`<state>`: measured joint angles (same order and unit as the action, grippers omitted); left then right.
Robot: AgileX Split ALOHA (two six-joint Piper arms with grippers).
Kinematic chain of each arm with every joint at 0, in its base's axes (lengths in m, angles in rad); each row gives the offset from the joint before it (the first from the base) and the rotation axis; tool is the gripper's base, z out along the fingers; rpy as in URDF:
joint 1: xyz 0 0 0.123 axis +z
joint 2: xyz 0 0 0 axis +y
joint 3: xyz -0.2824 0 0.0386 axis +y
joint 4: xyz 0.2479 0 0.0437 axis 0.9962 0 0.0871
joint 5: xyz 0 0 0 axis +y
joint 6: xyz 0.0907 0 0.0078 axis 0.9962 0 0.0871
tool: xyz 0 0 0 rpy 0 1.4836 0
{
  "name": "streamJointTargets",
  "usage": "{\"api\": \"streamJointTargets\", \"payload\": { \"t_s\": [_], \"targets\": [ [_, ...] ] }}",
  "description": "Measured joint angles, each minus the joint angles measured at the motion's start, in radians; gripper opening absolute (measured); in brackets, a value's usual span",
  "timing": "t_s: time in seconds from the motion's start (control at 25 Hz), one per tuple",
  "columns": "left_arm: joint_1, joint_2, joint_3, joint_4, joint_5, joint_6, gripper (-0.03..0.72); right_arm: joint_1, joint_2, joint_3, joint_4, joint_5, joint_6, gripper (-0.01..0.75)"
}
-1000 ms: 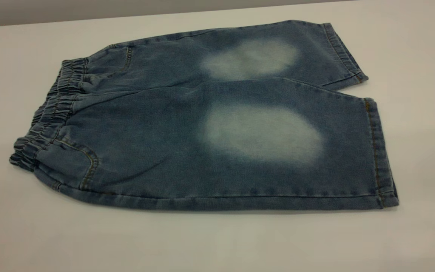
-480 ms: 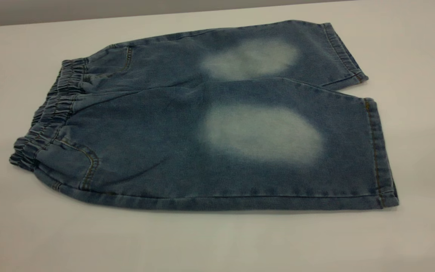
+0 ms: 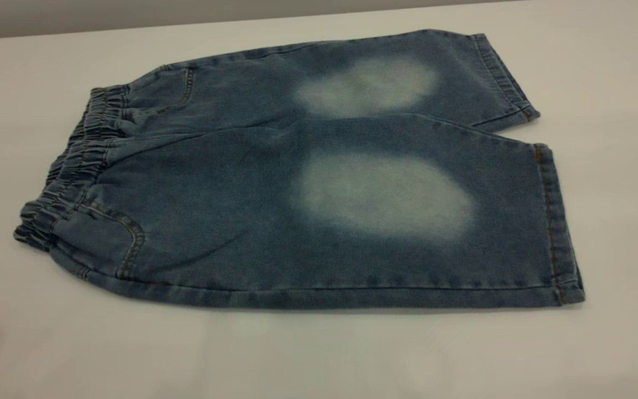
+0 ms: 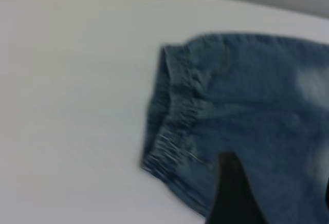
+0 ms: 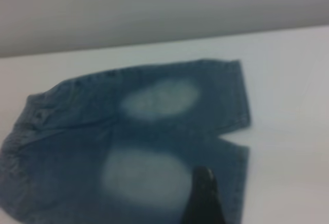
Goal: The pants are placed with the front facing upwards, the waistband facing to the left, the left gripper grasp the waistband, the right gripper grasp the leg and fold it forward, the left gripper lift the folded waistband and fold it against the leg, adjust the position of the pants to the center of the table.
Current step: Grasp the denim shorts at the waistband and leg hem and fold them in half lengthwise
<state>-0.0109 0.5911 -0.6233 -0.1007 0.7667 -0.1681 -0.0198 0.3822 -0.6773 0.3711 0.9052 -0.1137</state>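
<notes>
- The gathered, ruffled blue denim waistband forms the left end of the small short blue denim pants, which lie flat and front up on the large smooth white table.
- The exterior view shows the whole garment, with a pale faded patch on the near leg and another on the far leg, but neither of my grippers.
- My left wrist view adds what that view lacks: one dark finger of my left gripper above the denim, just beside the waistband. Only a sliver of the other finger shows at the right edge, so I cannot tell how far this gripper is spread or whether it touches cloth.
- My right wrist view shows one dark fingertip of my right gripper over the near leg, beside its faded patch and near the hem. Again I cannot tell its spread, and nothing visibly sits in its grasp.
</notes>
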Motion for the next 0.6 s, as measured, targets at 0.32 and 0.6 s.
{"api": "streamJointTargets", "payload": {
  "t_s": [0.32, 0.6],
  "targets": [
    [0.000, 0.394, 0.000, -0.057, -0.199, 0.005, 0.392, 0.000, 0.384, -0.002, 0.139, -0.109, -0.107, 0.479],
    [0.000, 0.682, 0.000, -0.057, -0.322, 0.005, 0.392, 0.000, 0.653, 0.000, 0.261, -0.157, -0.225, 0.479]
  ]
}}
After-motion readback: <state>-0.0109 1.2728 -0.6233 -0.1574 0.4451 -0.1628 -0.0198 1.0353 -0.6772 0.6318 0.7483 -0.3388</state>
